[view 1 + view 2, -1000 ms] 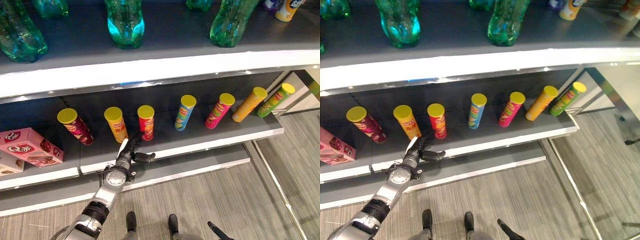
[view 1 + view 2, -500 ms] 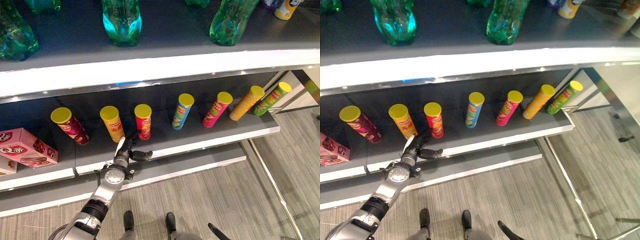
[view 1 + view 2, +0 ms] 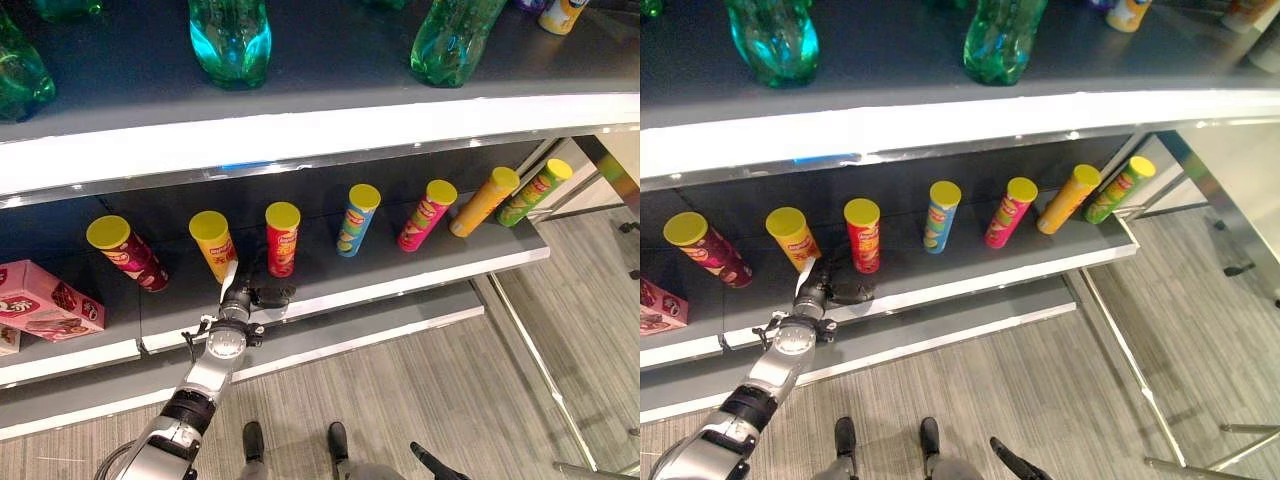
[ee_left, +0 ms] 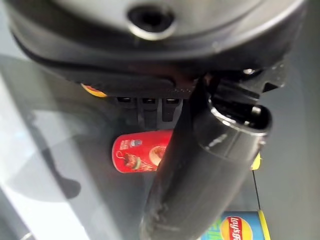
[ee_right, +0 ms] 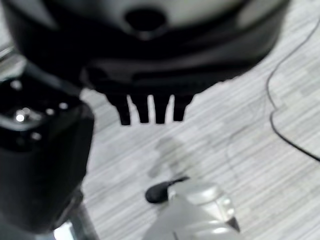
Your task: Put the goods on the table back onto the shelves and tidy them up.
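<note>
The left arm reaches up to the lower shelf, its left hand relaxed and holding nothing — thumb out sideways, fingers toward the red can standing between yellow can and blue can — while the right hand hangs unclenched over the floor.

Grey striped floor below shelving

We see 7 tall cardboard chip tubes w/ yellow lids, upright in a spaced row on the dark middle shelf, none touching: maroon tube, orange-yellow tube, red tube, blue tube, pink tube, plain orange tube, green tube.
</note>
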### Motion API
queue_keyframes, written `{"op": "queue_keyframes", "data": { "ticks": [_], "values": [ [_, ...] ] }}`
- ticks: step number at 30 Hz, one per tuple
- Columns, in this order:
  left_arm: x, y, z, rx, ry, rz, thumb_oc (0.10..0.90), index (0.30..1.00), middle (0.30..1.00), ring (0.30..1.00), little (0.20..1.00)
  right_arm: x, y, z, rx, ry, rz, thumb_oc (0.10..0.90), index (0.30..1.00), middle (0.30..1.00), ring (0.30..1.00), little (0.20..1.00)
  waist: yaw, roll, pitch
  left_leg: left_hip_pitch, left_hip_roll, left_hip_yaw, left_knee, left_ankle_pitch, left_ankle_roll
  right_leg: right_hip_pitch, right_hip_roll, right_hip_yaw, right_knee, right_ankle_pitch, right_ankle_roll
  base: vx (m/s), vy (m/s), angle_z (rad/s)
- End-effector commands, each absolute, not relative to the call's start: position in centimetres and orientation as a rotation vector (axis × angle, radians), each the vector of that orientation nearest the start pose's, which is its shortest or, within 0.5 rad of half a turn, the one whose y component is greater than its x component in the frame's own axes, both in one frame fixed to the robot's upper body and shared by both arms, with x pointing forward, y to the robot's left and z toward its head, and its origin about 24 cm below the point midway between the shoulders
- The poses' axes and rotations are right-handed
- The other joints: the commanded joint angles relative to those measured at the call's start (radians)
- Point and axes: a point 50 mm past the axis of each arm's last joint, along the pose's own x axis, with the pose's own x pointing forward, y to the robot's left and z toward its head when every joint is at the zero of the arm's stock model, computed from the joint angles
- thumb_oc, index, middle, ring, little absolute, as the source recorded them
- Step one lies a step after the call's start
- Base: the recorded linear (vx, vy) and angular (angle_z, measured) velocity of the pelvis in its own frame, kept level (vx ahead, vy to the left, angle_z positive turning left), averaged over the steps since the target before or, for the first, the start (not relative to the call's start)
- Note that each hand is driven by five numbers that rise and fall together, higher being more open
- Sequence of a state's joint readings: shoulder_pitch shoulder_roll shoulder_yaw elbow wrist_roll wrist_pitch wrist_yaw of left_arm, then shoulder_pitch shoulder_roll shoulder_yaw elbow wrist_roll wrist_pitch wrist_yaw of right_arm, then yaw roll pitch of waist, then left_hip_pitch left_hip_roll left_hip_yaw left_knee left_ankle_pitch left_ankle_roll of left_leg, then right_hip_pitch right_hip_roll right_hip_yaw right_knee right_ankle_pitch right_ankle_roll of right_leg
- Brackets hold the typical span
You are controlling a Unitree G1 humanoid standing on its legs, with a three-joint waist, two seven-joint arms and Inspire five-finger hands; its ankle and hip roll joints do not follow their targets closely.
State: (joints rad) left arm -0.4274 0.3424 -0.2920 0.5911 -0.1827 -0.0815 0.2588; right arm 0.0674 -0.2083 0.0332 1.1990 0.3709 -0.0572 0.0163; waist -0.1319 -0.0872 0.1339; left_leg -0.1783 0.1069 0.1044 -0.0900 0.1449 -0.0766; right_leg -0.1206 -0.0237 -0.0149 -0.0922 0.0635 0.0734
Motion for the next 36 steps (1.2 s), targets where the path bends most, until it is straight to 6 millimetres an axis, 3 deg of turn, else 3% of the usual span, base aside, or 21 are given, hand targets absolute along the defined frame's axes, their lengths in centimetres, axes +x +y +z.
{"op": "queue_keyframes", "data": {
  "ticks": [1, 16, 36],
  "values": [
    [36.0, 17.4, 10.5, 0.334, -0.197, 0.095, 0.8, 0.9, 0.9, 0.9, 0.9, 6.2, -24.1, -16.1, 0.058, 1.153, -0.328, 0.8, 0.9, 0.9, 0.9, 0.9, 0.019, -0.021, -0.025, 0.046, 0.117, 0.015, 0.003, -0.092, -0.123, 0.026, -0.117, -0.072, 0.021, -0.094, 0.176, 0.03, -0.014, -0.01],
    [35.4, 16.8, 10.0, 0.305, -0.196, 0.085, 0.8, 0.9, 0.9, 0.9, 0.9, 6.6, -23.8, -16.2, 0.042, 1.156, -0.311, 0.8, 0.9, 0.9, 0.9, 0.9, 0.03, -0.028, -0.024, 0.056, 0.118, 0.007, 0.003, -0.097, -0.119, 0.04, -0.117, -0.083, 0.027, -0.106, 0.171, 0.0, -0.001, 0.0],
    [34.1, 15.7, 7.0, 0.287, -0.105, 0.042, 0.8, 0.9, 0.9, 0.9, 0.9, 7.4, -23.4, -16.2, 0.017, 1.153, -0.296, 0.8, 0.9, 0.9, 0.9, 0.9, 0.057, -0.038, -0.019, 0.046, 0.114, -0.007, 0.003, -0.095, -0.119, 0.048, -0.119, -0.106, 0.026, -0.105, 0.167, 0.0, 0.0, 0.0]
  ]
}}
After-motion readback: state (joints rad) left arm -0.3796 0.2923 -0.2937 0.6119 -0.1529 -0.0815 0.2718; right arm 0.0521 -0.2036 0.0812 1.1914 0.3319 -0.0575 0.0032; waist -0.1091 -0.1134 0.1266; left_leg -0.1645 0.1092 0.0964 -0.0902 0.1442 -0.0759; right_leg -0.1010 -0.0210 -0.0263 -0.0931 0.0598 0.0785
